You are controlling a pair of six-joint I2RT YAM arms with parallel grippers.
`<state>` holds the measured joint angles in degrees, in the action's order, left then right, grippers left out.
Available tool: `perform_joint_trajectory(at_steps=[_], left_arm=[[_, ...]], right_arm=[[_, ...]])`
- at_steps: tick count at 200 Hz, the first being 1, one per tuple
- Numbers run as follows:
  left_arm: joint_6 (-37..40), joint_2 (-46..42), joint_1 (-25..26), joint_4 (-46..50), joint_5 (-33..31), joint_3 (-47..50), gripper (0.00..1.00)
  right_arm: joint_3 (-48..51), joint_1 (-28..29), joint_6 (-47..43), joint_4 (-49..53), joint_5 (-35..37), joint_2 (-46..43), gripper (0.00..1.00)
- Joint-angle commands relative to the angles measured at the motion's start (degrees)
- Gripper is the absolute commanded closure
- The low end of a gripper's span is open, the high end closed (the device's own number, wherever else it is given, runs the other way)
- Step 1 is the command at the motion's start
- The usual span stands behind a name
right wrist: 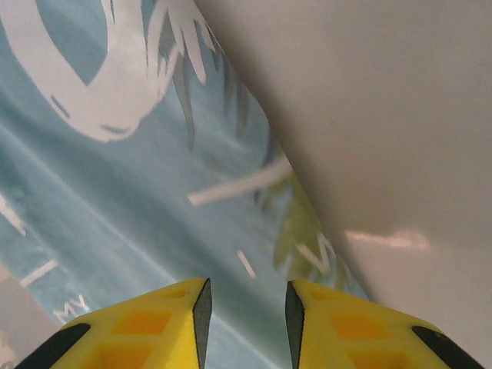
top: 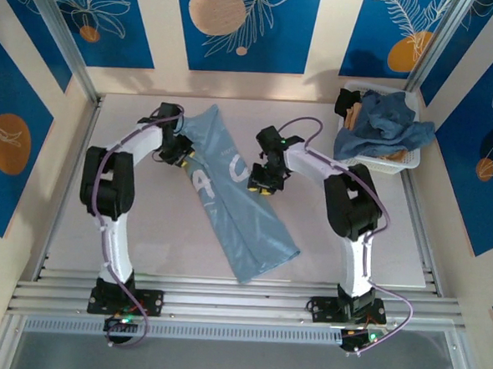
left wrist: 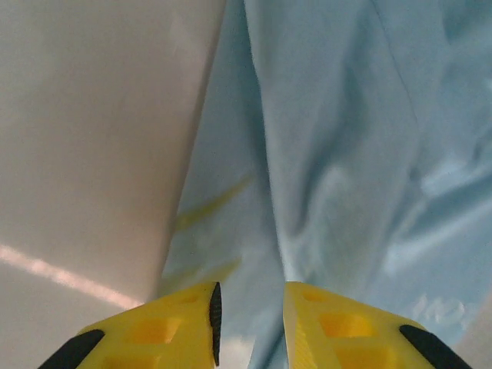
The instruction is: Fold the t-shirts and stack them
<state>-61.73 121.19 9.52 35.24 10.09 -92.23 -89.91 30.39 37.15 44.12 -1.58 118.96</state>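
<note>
**Pale sky-blue t-shirt** point(top: 246, 222), already folded lengthwise into a long strip, lying diagonally on the table point(top: 143, 228). Its far end is near the back wall and its near end is close to the slotted rails point(top: 239, 301) at the front. White lettering point(top: 203, 182) faces up at mid-length. The left gripper point(top: 181, 154) sits at the strip's left edge and the right gripper point(top: 261, 184) at its right edge, roughly opposite each other. In the wrist views each pair of yellow fingers point(left wrist: 154, 330) stands narrowly parted over the cloth. Whether a layer is pinched between them cannot be told.

**Hazards (judged).**
- If one gripper catches only the top layer, a lift would likely peel the lengthwise fold open.
- Unequal pulls from the two sides would skew the strip or bunch it at the lettering.
- The near end, dragged toward the front, could snag in the rail slots.

**Edges and room.**
- Bare table lies left of the strip and also between the strip and the right arm, enough for a crosswise fold.
- The far end has little margin before the wall.
- A darker blue t-shirt point(top: 384, 126) is heaped in the white slatted basket point(top: 411, 161) at the far right corner, well apart from the strip.
- The right arm's elbow stands just beside that basket, so a wide outward swing risks knocking it.
</note>
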Motion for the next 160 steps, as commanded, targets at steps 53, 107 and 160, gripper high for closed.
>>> perform_joint_trajectory(at_steps=[53, 107, 160], left_arm=[[-0.9, 21.6, 1.7, 0.6, 8.2, -24.2, 0.73], [-1.2, 38.2, 5.9, 6.3, 11.9, -52.7, 0.65], [6.4, 21.1, 5.8, 10.9, 2.3, -42.6, 0.38]], right_arm=[[-2.6, -1.7, 9.7, 6.4, 0.1, 7.0, 0.66], [5.9, -4.5, 23.3, 0.3, -3.8, 3.0, 0.64], [6.0, -6.4, 17.2, 2.1, 2.4, -6.8, 0.52]])
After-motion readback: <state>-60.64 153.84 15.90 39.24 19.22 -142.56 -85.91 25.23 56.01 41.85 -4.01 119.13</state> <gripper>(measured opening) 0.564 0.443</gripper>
